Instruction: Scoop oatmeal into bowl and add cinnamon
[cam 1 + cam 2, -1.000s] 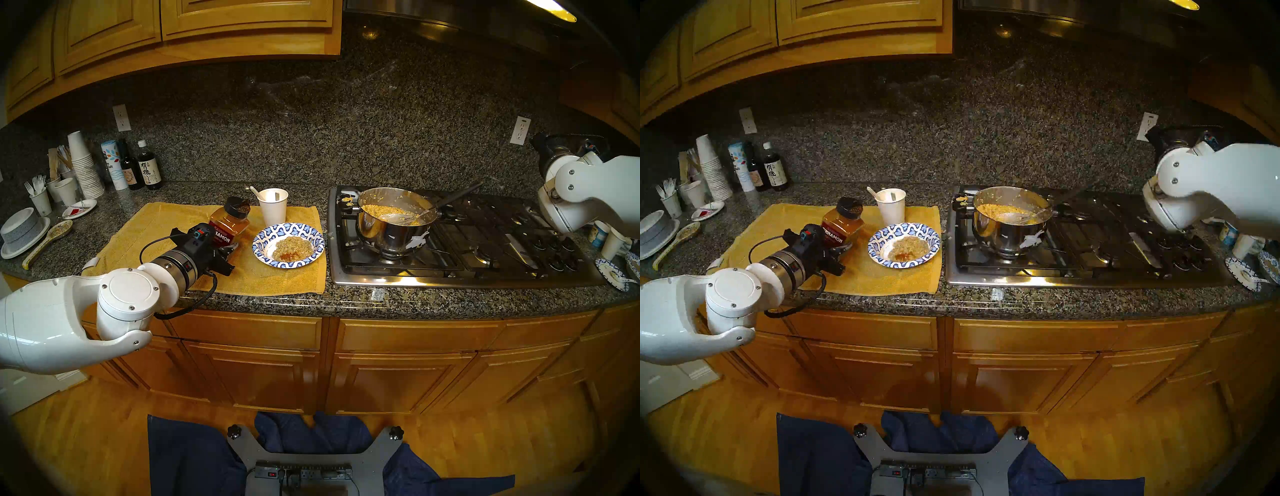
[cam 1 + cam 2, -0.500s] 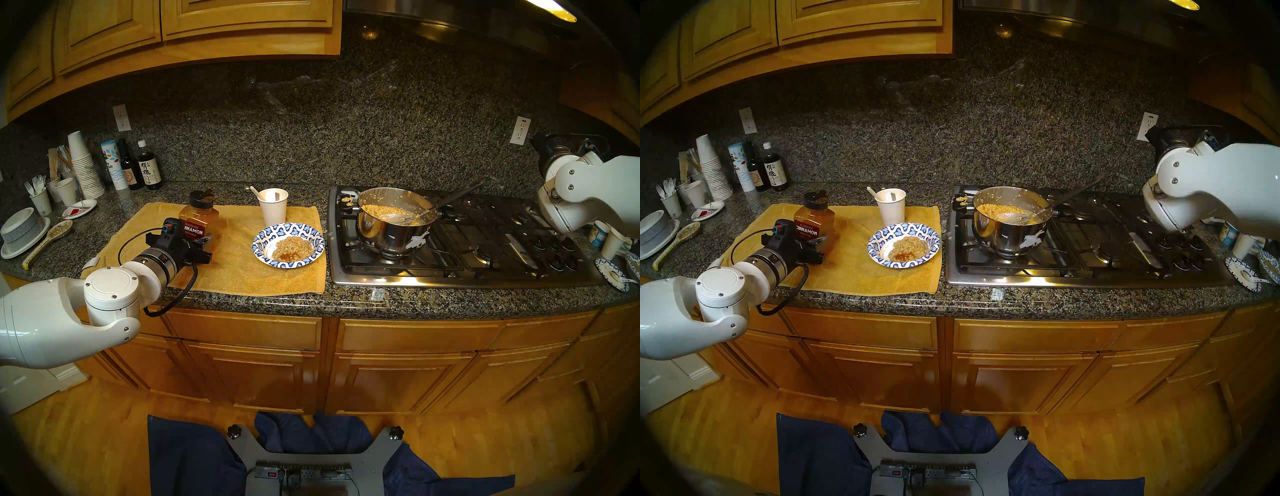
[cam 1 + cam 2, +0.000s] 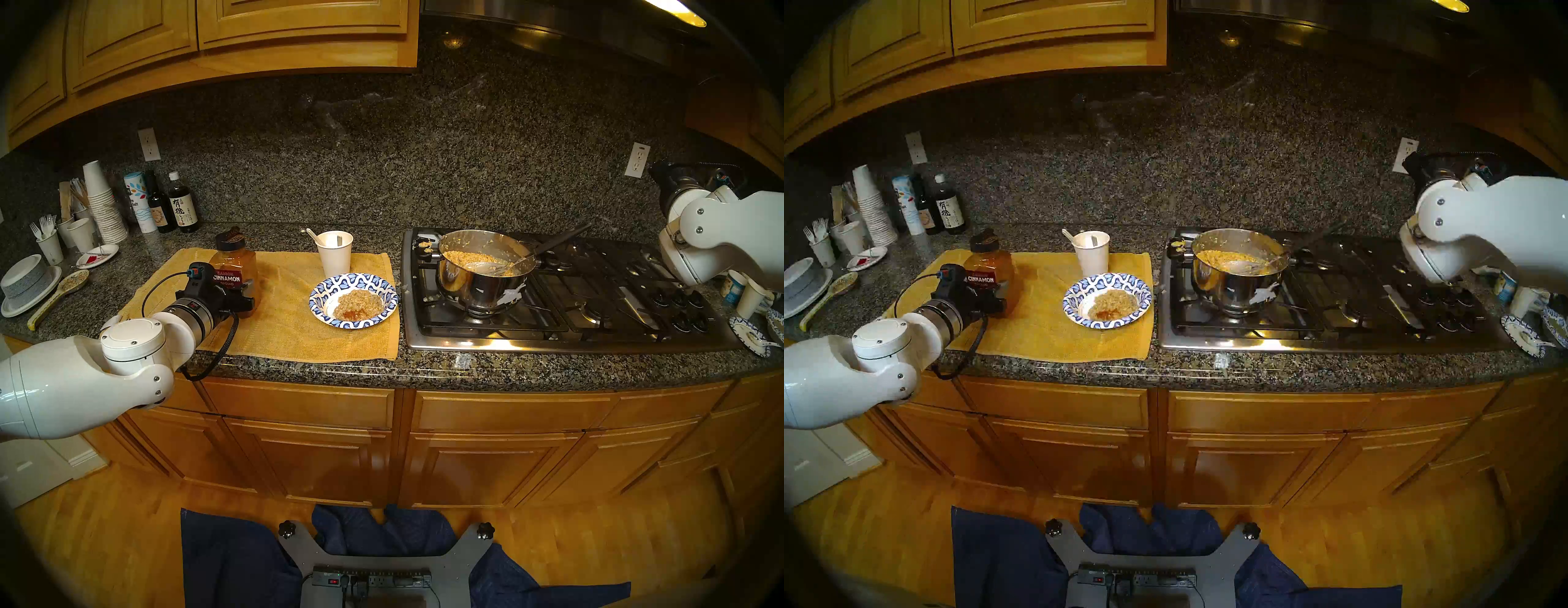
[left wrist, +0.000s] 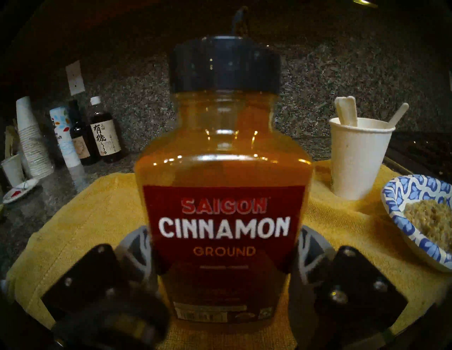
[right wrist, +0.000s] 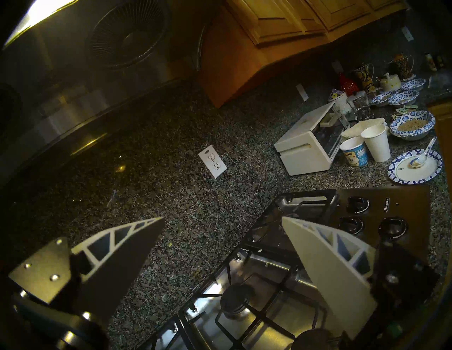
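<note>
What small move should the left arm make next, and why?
Probably lower the cinnamon jar onto the yellow towel and open the left gripper. The oatmeal in the bowl already shows a cinnamon patch, and the jar is upright, well clear of the bowl, fingers clamping its sides.

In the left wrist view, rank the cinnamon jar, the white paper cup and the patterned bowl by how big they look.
1. cinnamon jar, though it is nearest the camera.
2. and 3. white paper cup and patterned bowl: unsure, since the frame edge cuts the bowl off.
</note>
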You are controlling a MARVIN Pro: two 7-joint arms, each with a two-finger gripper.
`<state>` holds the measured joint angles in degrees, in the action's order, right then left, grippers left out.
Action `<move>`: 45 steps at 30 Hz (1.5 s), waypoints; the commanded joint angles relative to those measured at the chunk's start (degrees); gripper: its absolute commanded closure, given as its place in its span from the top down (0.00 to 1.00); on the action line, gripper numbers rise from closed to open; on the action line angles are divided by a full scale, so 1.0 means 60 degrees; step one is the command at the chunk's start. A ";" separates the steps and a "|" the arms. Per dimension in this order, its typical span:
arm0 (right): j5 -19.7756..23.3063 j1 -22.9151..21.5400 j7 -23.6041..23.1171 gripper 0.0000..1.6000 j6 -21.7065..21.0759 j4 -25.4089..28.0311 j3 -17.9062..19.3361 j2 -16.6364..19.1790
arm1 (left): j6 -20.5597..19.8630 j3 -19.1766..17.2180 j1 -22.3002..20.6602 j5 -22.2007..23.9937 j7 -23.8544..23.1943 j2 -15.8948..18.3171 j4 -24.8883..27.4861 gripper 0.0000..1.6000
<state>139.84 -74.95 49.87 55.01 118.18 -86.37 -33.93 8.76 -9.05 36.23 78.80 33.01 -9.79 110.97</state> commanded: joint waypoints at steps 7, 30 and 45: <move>-0.0410 -0.0251 0.0987 1.00 -0.0001 -0.0063 0.0287 0.0083 | -0.0281 -0.0088 -0.0006 0.0946 -0.0190 -0.0226 -0.0424 0.00; -0.0360 -0.0249 0.0572 1.00 -0.0001 -0.0079 0.0222 0.0189 | -0.0048 0.0244 -0.0186 -0.3200 0.1186 -0.0072 0.0695 0.00; -0.0299 -0.0262 0.0558 1.00 -0.0001 -0.0079 0.0210 0.0172 | -0.0266 0.0366 -0.0292 -0.6043 0.2642 -0.0582 0.1338 0.00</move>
<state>138.74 -74.94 49.87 55.01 118.21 -86.24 -32.55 6.72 -4.30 37.32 47.74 44.67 -11.98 116.81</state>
